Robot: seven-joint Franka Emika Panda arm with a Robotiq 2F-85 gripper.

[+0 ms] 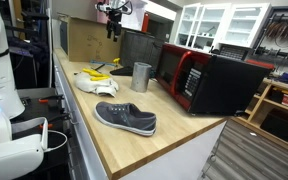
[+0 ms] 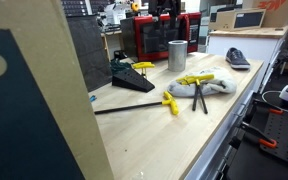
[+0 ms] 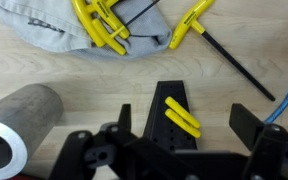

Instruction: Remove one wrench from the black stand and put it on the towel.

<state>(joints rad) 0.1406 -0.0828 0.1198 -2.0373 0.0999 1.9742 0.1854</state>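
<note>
**Yellow wrench (image 3: 182, 120) in black stand (image 3: 174, 95), gripper (image 3: 182, 114) spread and empty above it**

Wood counter (image 1: 174, 140) carries everything in both ext. views. In the wrist view we see the black stand standing near the metal cup (image 3: 19, 125), not touching it. Two short yellow bars poke out of the stand's top. We can't tell if that's 1 wrench or 2.

The towel (image 3: 39, 35) is grey and crumpled, and lies apart from the stand w/ bare wood between them. Several yellow T-handle wrenches (image 3: 99, 25) lie on it in a loose pile. One more T-handle wrench (image 3: 199, 25) lies on bare wood just beside the towel. Its handle is near the towel's edge and its black shaft runs away from the towel across the counter.

Gripper: the fingers (image 3: 124, 118) stand wide apart w/ nothing between them. It hangs over the stand w/o touching it. In an exterior view we see it up near the top of frame, well above the counter.

Other stuff: a grey shoe (image 1: 124, 118) sits on the counter, well apart from the towel. A red and black microwave (image 1: 209, 78) stands behind the cup.
</note>
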